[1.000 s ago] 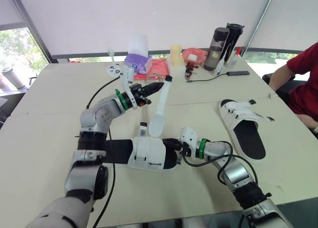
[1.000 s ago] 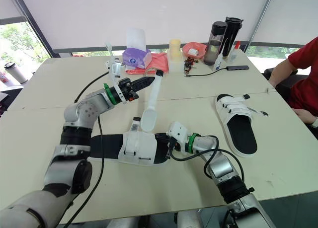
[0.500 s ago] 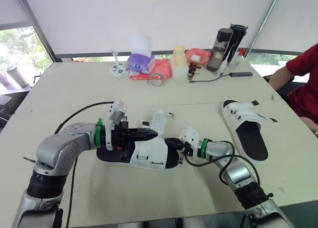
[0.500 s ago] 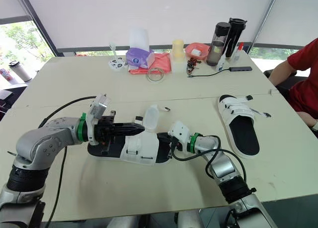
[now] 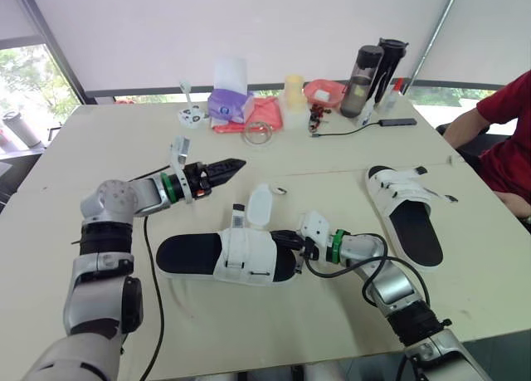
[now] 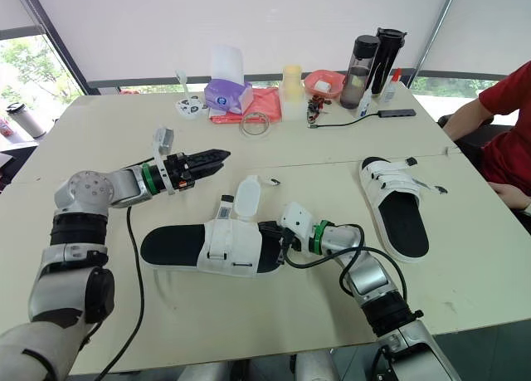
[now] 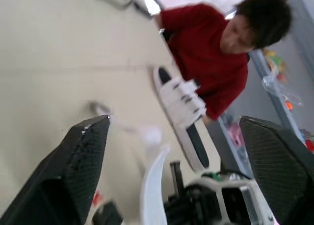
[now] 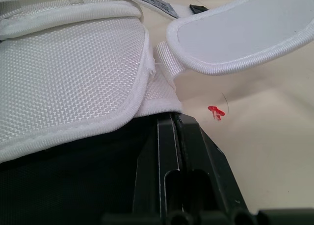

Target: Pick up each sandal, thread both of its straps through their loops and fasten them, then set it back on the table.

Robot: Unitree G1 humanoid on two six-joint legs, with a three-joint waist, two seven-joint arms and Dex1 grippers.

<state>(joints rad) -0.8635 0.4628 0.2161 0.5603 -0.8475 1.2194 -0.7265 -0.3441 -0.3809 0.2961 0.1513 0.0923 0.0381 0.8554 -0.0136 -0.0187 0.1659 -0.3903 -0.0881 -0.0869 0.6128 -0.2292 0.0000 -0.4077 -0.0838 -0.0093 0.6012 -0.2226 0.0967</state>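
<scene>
- Left eye view: pinched shut in right gripper, strapped end of near sandal, flat on table, one strap standing loose.
- Spread wide and empty, left gripper, hovering beyond that sandal.
- Well apart rightward, second sandal, lying flat.

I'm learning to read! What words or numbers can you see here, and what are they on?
None can be read.
On the nearer sandal, a small tag: print too small to read.
On the table, a red mark: a scribble, no letter.
On the dark bottle and purple tissue box: no legible label.
</scene>
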